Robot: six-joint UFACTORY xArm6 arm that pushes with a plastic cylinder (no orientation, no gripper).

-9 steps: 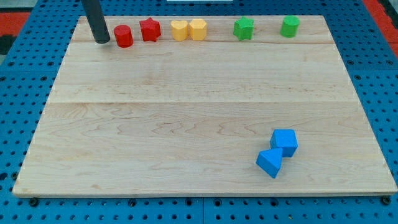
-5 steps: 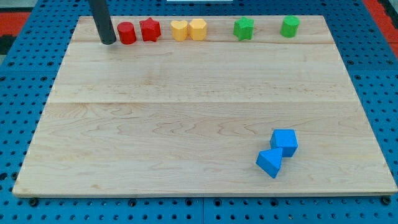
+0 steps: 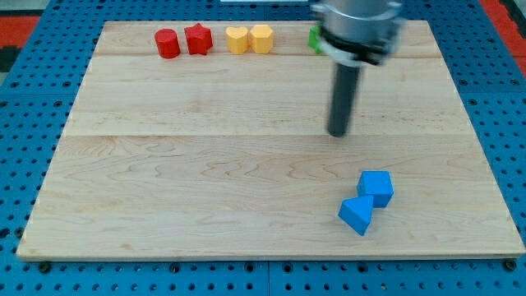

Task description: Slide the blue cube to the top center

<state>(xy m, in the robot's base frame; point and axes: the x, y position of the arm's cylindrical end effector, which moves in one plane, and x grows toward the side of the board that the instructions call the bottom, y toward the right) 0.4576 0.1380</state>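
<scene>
Tip (image 3: 338, 133) now mid-frame, touching nothing, moved from the upper-left red blocks.
Blue cube (image 3: 376, 187) lies just lower right, unmoved; push not begun.

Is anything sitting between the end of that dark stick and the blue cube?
No. In the camera view, only bare wood lies between my tip and the blue cube, which sits below it, toward the view's right.

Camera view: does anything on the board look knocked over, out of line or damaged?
Nothing stands out. The red cylinder, red star and two yellow blocks sit in the top row; the blue cube touches the blue wedge. My tip is above them, apart.
</scene>
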